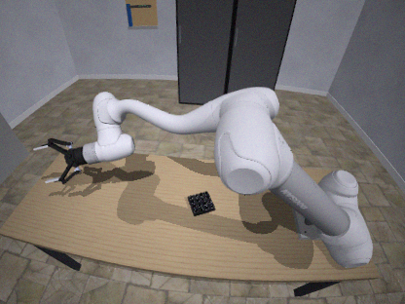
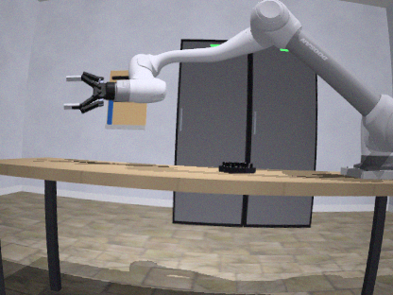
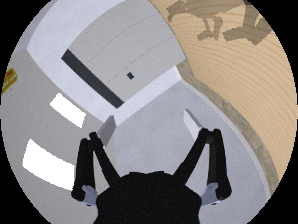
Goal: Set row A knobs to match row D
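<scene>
The knob box [image 1: 201, 203] [image 2: 237, 168] is a small black box on the table, near the middle in the top view and right of the middle in the exterior view. Its knobs show as small dark bumps in several rows. The white lines, marks, names and socket are too small to read, so I cannot tell where any knob points or which side is the rear. My gripper [image 1: 40, 165] [image 2: 66, 93] [image 3: 148, 118] is open and empty, with its fingers wide apart. It is held level, high above the table's left end, far from the box. The wrist view does not show the box.
The wooden table [image 1: 97, 239] [image 2: 142, 177] [image 3: 235, 65] carries the arm's base [image 1: 350, 239] at its right end. The arm [image 1: 170, 122] [image 2: 203, 54] reaches leftward above the table and casts shadows on it. A dark cabinet [image 1: 204, 49] [image 2: 213, 132] stands behind.
</scene>
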